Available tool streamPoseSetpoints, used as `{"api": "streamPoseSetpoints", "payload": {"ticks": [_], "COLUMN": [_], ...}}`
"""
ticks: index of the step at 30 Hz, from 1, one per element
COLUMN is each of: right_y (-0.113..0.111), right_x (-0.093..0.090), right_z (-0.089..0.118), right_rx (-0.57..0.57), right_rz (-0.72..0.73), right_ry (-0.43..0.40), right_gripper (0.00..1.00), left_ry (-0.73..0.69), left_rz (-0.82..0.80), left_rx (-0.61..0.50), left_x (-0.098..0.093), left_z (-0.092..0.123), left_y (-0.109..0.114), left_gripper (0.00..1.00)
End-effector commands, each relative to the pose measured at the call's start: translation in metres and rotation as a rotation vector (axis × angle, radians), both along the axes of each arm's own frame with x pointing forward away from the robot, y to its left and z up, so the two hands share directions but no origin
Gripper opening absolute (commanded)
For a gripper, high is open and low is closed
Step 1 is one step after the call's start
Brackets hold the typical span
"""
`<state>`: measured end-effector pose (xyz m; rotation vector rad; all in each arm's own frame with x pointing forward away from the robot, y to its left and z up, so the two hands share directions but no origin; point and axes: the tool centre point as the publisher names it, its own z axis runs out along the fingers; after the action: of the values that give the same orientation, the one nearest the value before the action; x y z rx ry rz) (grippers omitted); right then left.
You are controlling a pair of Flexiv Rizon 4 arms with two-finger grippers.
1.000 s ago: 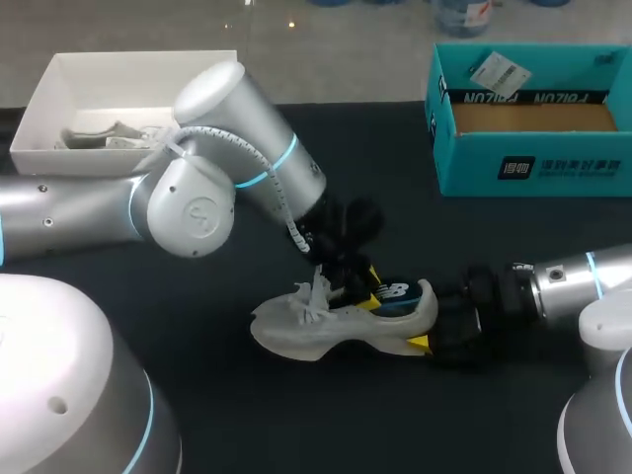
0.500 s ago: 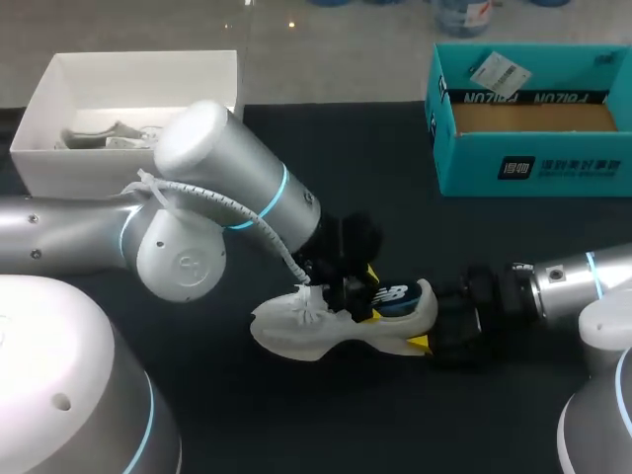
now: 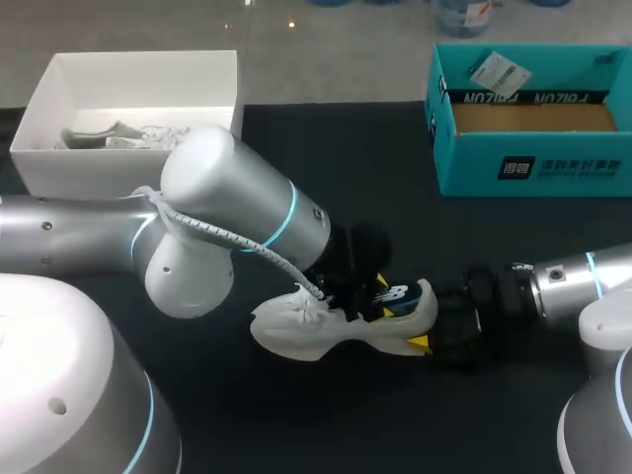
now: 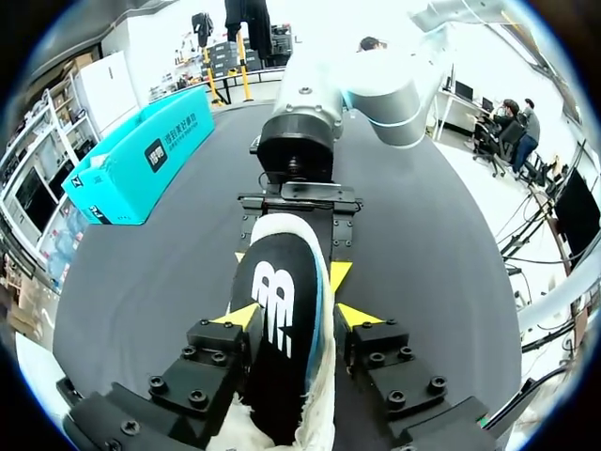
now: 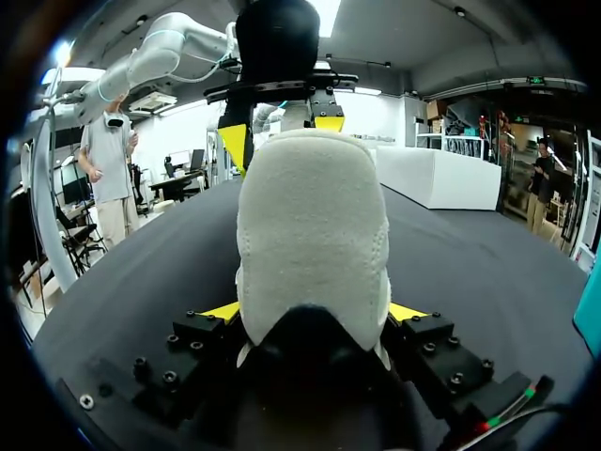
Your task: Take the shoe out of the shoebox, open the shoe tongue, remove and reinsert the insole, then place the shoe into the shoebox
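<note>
A white shoe [image 3: 316,336] lies on its side on the black table, toe to the left. My left gripper [image 3: 363,296] is down at the shoe's opening. In the left wrist view, the left gripper [image 4: 296,315] has both yellow tips against the sides of the black insole [image 4: 272,282] with its white logo, so it is shut on it. The insole [image 3: 395,293] shows at the heel end. My right gripper [image 3: 430,331] holds the heel; in the right wrist view its fingers [image 5: 315,315] clamp the shoe [image 5: 315,216] from both sides.
The open teal shoebox [image 3: 528,118] stands at the back right, a tag on its rim. At the back left is a white box [image 3: 59,168] holding crumpled stuffing. My left arm's big elbow [image 3: 227,197] hangs over the table's middle.
My left arm has come down and shifted right, bringing its gripper lower into the shoe's opening. The shoe and my right arm have stayed where they were.
</note>
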<state>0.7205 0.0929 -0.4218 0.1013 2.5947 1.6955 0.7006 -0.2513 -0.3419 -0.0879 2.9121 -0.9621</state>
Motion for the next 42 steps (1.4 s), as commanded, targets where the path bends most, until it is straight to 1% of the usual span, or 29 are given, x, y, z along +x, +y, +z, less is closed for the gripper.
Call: {"api": "streamPoseSetpoints", "payload": {"ticks": [1,3,5,6,9,11,12,13,14,15,16,18,24,28,31,33,37,42], "right_y": [0.001,0.001,0.001,0.001,0.001,0.001,0.001,0.001,0.001,0.001,0.001,0.001,0.001,0.001,0.001,0.001,0.001,0.001], "right_x": [-0.001,-0.001,-0.001,-0.001,-0.001,-0.001,-0.001,-0.001,-0.001,-0.001,-0.001,-0.001,-0.001,-0.001,-0.001,-0.001,-0.001,-0.001], "right_z": [0.0,0.0,0.0,0.0,0.0,0.0,0.0,0.0,0.0,0.0,0.0,0.0,0.0,0.0,0.0,0.0,0.0,0.0], "right_rx": [-0.003,-0.003,-0.003,-0.003,-0.003,-0.003,-0.003,-0.003,-0.003,-0.003,-0.003,-0.003,-0.003,-0.003,-0.003,-0.003,-0.003,-0.003], "right_rz": [-0.002,-0.002,-0.002,-0.002,-0.002,-0.002,-0.002,-0.002,-0.002,-0.002,-0.002,-0.002,-0.002,-0.002,-0.002,-0.002,-0.002,-0.002], "right_ry": [-0.001,-0.001,-0.001,-0.001,-0.001,-0.001,-0.001,-0.001,-0.001,-0.001,-0.001,-0.001,-0.001,-0.001,-0.001,-0.001,-0.001,-0.001], "right_gripper": [0.0,0.0,0.0,0.0,0.0,0.0,0.0,0.0,0.0,0.0,0.0,0.0,0.0,0.0,0.0,0.0,0.0,0.0], "left_ry": [-0.009,-0.015,-0.02,-0.028,-0.036,-0.036,-0.036,-0.035,-0.037,-0.039,-0.039,-0.037,0.013,0.091,0.122,0.124,0.131,0.151], "left_rz": [0.011,0.022,0.026,0.03,0.033,0.041,0.042,0.043,0.045,0.046,0.048,0.051,0.065,0.04,0.015,0.001,-0.014,-0.028], "left_rx": [0.0,0.001,0.005,0.016,0.02,0.021,0.021,0.021,0.02,0.017,0.014,0.01,-0.029,-0.099,-0.131,-0.14,-0.147,-0.154], "left_x": [-0.001,0.0,0.002,0.003,0.007,0.009,0.01,0.01,0.01,0.01,0.01,0.01,0.008,0.003,0.001,-0.001,-0.001,0.0], "left_z": [-0.003,-0.006,-0.01,-0.012,-0.015,-0.016,-0.015,-0.014,-0.012,-0.011,-0.009,-0.006,0.007,0.025,0.035,0.038,0.039,0.037], "left_y": [-0.003,-0.005,-0.009,-0.011,-0.016,-0.018,-0.018,-0.018,-0.018,-0.017,-0.015,-0.011,0.002,0.003,-0.003,-0.009,-0.021,-0.03], "left_gripper": [0.71,0.71,0.69,0.65,0.48,0.44,0.38,0.3,0.25,0.13,0.04,0.0,0.0,0.0,0.0,0.0,0.0,0.0]}}
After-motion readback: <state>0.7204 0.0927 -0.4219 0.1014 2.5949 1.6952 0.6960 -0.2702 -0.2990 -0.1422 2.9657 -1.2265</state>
